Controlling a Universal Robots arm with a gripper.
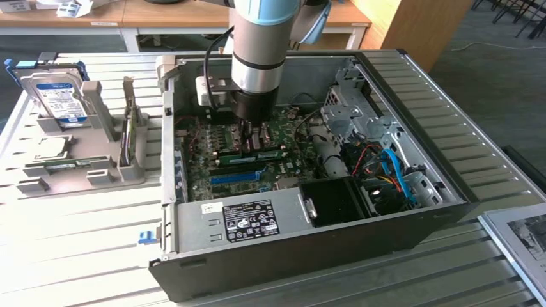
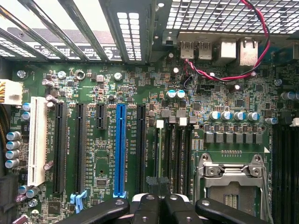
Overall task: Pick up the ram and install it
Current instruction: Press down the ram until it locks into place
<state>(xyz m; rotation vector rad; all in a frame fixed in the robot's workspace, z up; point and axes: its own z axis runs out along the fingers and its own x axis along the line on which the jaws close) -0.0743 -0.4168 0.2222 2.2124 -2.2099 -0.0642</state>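
My gripper (image 1: 252,137): it hangs from the grey and light blue arm (image 1: 258,45) inside the open black computer case (image 1: 341,236), low over the green motherboard (image 1: 247,163).
My fingers (image 2: 159,205): they are black and pressed together; between their tips a thin dark edge shows in the wrist view, but I cannot tell if I hold something there.
The ram (image 1: 252,155): a thin, narrow green circuit-board stick with a pale label. It lies along its slot near the middle of the motherboard, directly below my fingertips. From the exterior view I cannot tell if the fingertips touch its upper edge or stand just above it.
Long blue motherboard slot (image 1: 234,177): it runs parallel to the ram, one step nearer to the front edge of the case, beside the grey power supply box with a black label (image 1: 247,220).
Case position: it stands on the pale slatted table (image 1: 77,236), near the middle.
Silver hard drive with a blue label (image 1: 61,99): upright in a grey holder (image 1: 81,163) close to the table edge at the exterior view's left, well apart from my fingers.
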